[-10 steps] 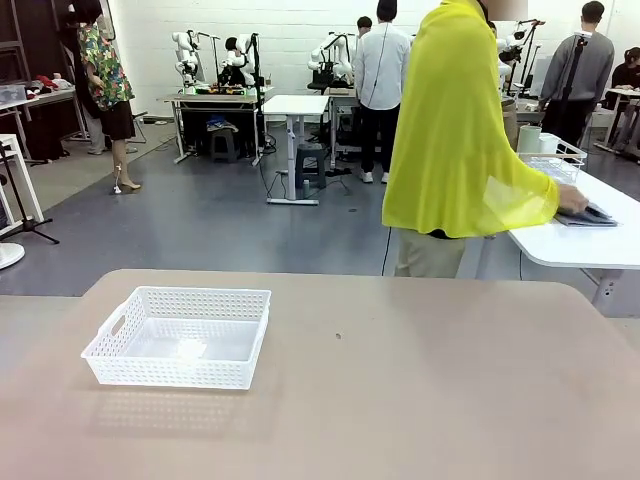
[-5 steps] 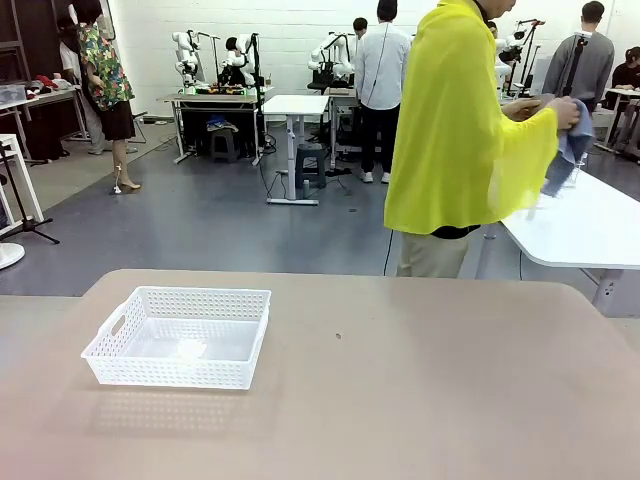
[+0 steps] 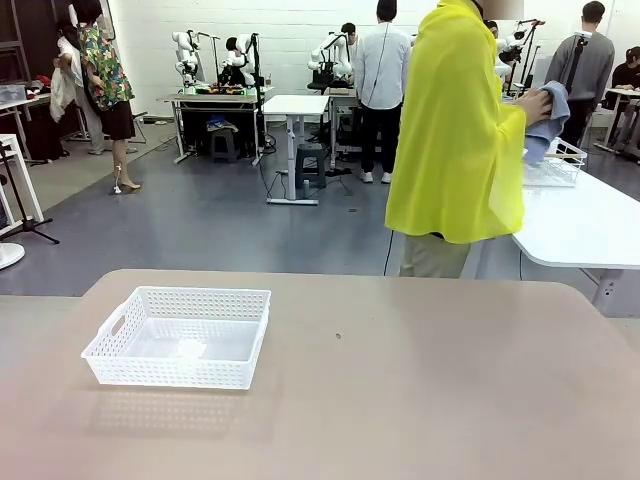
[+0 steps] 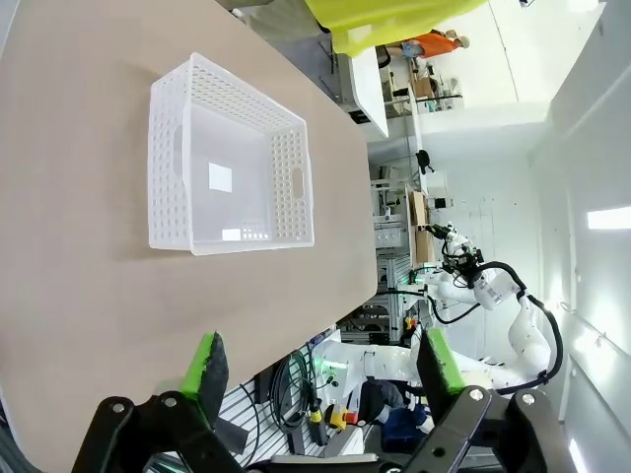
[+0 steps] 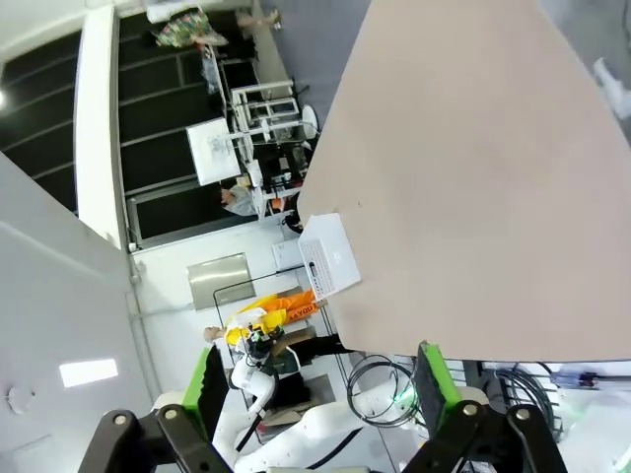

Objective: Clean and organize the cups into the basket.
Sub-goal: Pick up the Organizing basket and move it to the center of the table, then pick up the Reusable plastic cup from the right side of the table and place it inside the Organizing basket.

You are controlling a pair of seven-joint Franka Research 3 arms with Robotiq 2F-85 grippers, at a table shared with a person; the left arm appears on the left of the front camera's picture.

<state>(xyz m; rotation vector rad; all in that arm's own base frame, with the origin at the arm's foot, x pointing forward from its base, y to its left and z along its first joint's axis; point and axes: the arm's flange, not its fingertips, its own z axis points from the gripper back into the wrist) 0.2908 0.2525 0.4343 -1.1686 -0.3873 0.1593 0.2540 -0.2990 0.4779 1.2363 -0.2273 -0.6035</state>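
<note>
With the empty basket (image 3: 170,373) by the left edge of the bench (image 3: 430,390) and the person (image 3: 450,130) beyond the far edge wiping with a cloth (image 3: 548,115), the left tool (image 4: 321,355) and right tool (image 5: 317,370), both spread wide, should wait clear for a cup.

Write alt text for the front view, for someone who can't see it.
An empty, shallow white lattice basket sits on the left of a tan table. Beyond the far edge, a person in a yellow top faces a white side table, holding a blue-grey cloth.
</note>
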